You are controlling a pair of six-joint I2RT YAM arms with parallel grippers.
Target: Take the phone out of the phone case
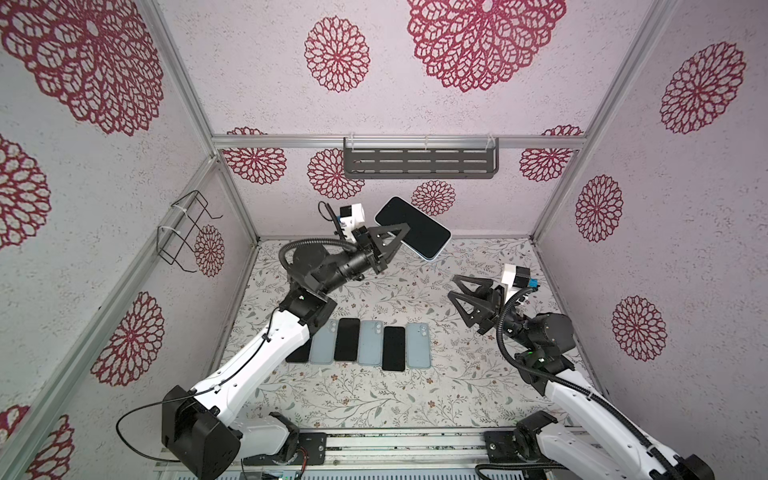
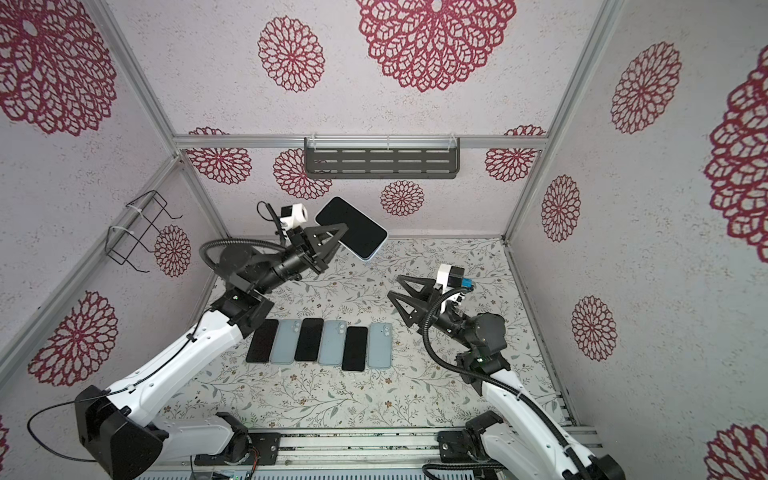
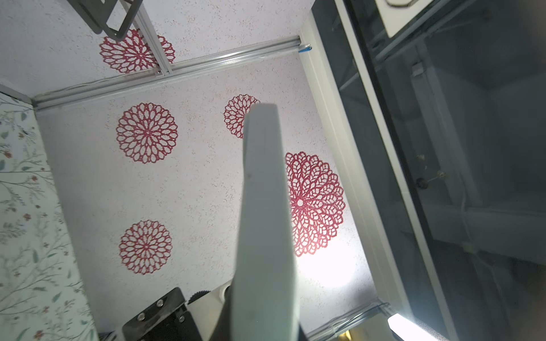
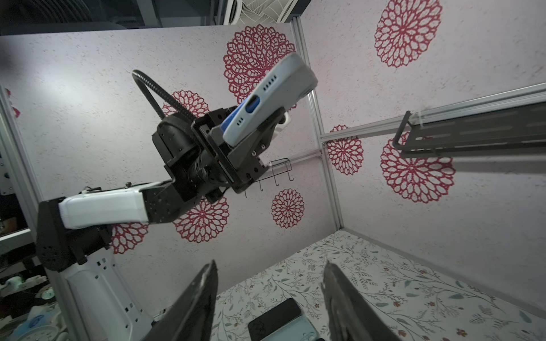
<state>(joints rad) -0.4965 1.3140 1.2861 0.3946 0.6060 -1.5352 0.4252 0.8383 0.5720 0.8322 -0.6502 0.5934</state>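
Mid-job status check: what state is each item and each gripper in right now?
cased phone: in the air, screen toward the top camera, case on.
left gripper: shut on the cased phone.
right gripper: open, empty, apart from the cased phone.
black-screen phones: three, flat on the table, screens up.
light blue backs: three, flat, alternating with them, camera side up.

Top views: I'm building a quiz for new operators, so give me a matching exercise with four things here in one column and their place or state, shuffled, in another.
Column one
1. left gripper
2. right gripper
3. row of phone-shaped pieces
4. slotted shelf

Column two
A. hung on the back wall
B. open, holding nothing
C. lying flat on the floral table
D. shut on the cased phone, up in the air

Pairs: 1-D, 2-B, 3-C, 4-A
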